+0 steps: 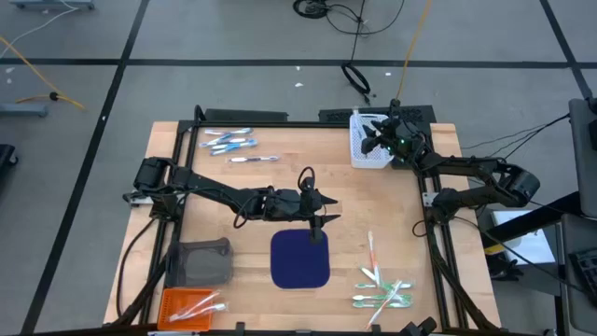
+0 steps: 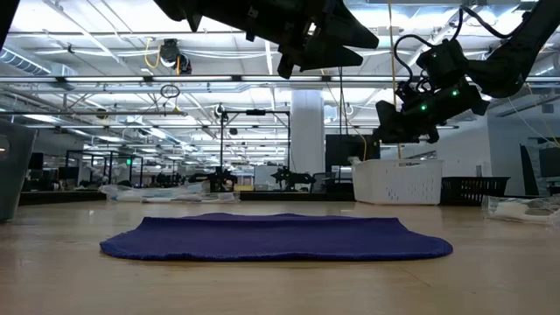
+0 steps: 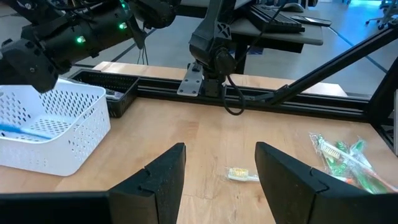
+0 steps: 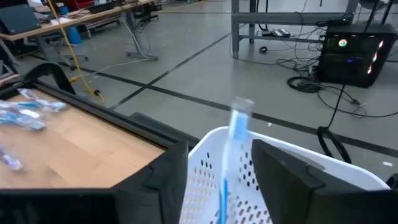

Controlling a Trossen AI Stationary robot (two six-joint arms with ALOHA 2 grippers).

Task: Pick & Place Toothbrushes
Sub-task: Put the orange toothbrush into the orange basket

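Right hand [image 4: 219, 180] apart over white basket [image 1: 368, 151] at bench far-right corner, blue-and-white toothbrush [image 4: 233, 146] between fingers. Left hand [image 3: 219, 180] apart above navy mat [image 1: 300, 259].

A mat [image 1: 300, 259] is lying mid-table – toothbrushes [image 1: 229, 142] sitting behind it to the left, a basket [image 1: 367, 152] behind to the right.

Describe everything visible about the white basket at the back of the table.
The white basket is a small rectangular bin of what looks like plastic, its walls perforated with rows of small holes under a solid rim. It stands upright on the wooden table at the far right corner, beside a black tray. The right gripper hovers just above it, fingers apart, with a blue-and-white toothbrush standing on end between them and reaching down into the basket.
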